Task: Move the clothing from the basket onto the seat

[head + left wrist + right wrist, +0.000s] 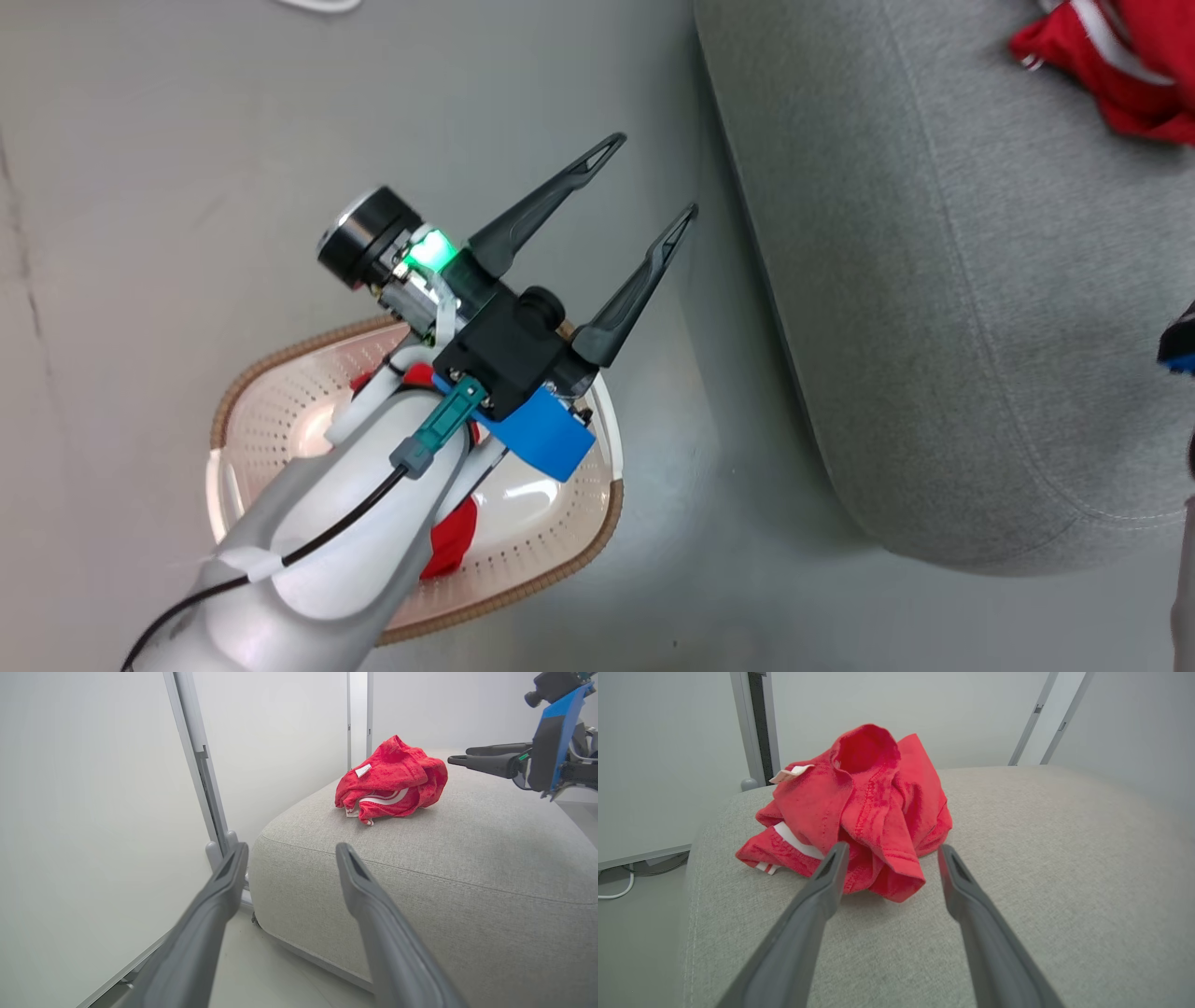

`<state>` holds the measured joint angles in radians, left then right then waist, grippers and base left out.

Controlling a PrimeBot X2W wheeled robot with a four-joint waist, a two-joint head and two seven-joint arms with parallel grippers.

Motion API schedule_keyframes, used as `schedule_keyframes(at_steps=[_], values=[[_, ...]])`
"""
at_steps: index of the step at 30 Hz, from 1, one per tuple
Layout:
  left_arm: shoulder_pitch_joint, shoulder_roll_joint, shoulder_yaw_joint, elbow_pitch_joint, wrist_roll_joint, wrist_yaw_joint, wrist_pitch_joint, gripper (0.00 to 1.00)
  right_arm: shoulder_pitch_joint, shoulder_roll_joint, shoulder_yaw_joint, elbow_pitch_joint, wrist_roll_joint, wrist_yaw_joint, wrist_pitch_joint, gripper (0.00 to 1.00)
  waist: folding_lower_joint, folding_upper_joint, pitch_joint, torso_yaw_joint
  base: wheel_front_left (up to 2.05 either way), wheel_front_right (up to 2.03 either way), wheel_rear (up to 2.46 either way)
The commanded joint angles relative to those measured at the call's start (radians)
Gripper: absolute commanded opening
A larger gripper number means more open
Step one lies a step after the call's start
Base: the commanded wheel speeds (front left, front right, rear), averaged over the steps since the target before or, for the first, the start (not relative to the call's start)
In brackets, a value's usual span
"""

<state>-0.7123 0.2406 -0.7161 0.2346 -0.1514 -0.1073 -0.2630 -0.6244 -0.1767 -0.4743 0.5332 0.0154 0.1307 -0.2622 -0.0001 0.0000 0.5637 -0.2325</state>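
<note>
Right claw (891, 848) gapes near red garment (868, 802), white label (791, 771) unreadable.

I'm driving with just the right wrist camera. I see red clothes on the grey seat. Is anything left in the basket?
Observer: Yes. The head view shows more red cloth lying in the basket.
Operator: Where's the basket?
Observer: On the floor, to the left of the seat, with a gap between them.
Operator: Is my other hand holding something?
Observer: No. The left gripper is open and empty, up above the basket, with its fingers pointing toward the seat.
</note>
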Motion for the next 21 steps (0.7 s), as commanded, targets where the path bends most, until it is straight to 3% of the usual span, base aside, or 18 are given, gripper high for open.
schedule_keyframes(at_steps=[1, 11, 21], values=[[0.014, -0.002, 0.008, 0.004, -0.004, 0.002, -0.003, 1.00, 0.018, 0.002, 0.001, -0.012, -0.002, 0.000, -0.004, 1.00, 0.0001, 0.0000, -0.057, -0.002, 0.00, 0.00, 0.00], [0.196, -0.028, 0.133, 0.004, -0.027, 0.044, -0.003, 1.00, 0.240, 0.055, 0.179, -0.236, 0.055, 0.000, -0.004, 1.00, 0.0001, 0.0000, -0.230, 0.066, 0.00, 0.00, 0.00], [0.339, -0.036, 0.339, -0.026, -0.032, 0.080, -0.003, 1.00, 0.319, 0.079, 0.362, -0.380, 0.074, 0.000, -0.004, 1.00, 0.0001, 0.0000, -0.344, 0.175, 0.00, 0.00, 0.00]])
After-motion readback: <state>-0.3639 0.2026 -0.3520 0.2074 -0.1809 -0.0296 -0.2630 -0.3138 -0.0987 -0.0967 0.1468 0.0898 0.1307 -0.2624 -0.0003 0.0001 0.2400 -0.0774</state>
